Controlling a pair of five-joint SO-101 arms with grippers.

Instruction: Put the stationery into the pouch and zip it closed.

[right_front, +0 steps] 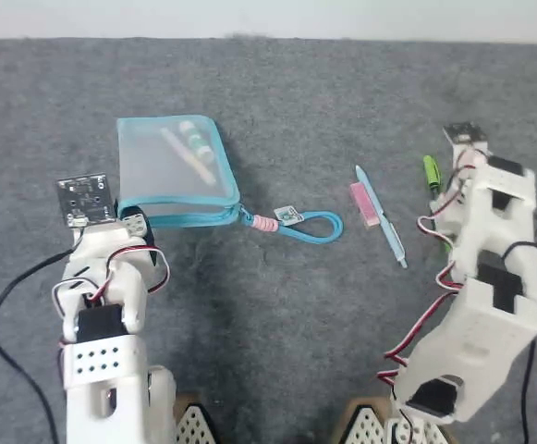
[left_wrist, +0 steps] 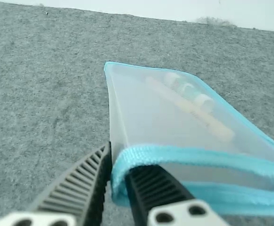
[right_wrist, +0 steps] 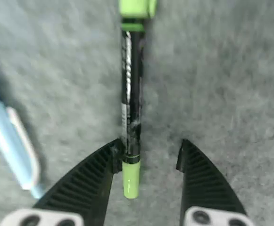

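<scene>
Left jaws clamp pouch (left_wrist: 174,117); right jaws straddle marker (right_wrist: 130,94)

White arms (right_front: 106,361), black ribbed jaws, red-and-black cables (right_front: 414,335).

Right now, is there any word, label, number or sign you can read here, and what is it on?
Nothing can be read.
Marker: print along the black barrel, too blurred to read.
Tag on the strap of the pouch: a small mark, too small to read.
</scene>
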